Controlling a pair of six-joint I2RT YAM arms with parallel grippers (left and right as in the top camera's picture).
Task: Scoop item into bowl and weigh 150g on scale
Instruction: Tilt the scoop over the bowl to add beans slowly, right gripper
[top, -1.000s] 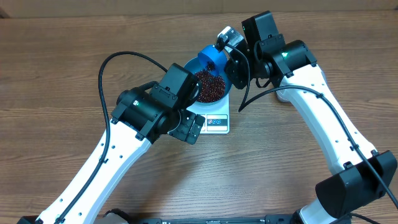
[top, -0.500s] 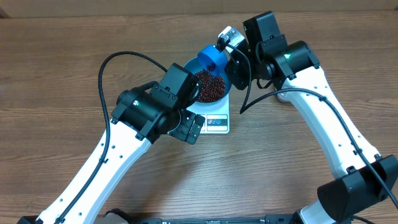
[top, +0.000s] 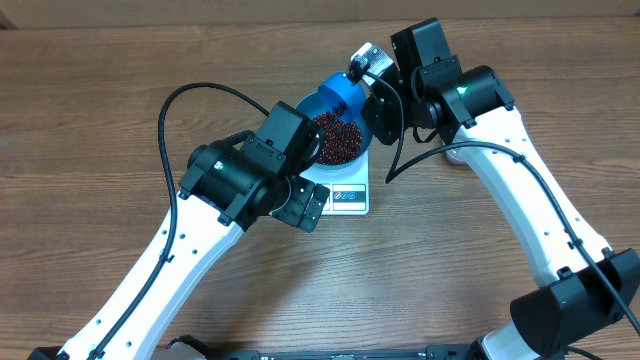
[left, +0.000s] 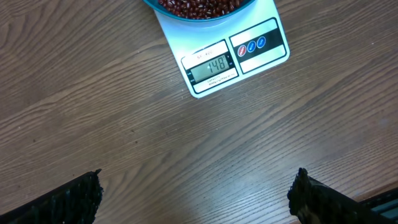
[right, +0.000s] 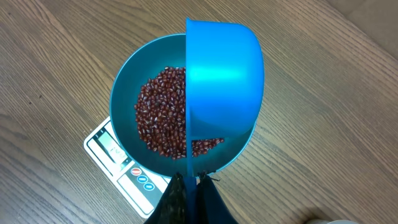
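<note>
Over bowl (right: 122, 93) of beans (right: 158, 118) on scale (left: 212, 65), tipped blue scoop (right: 224, 74)

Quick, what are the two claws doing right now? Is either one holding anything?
Left gripper: open, holding nothing.
Right gripper: closed on the handle of the blue scoop.

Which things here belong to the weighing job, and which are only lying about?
Job: beans, blue bowl, scale, blue scoop in the right gripper.
Lying about: pale round object beside the right arm, mostly hidden.
</note>
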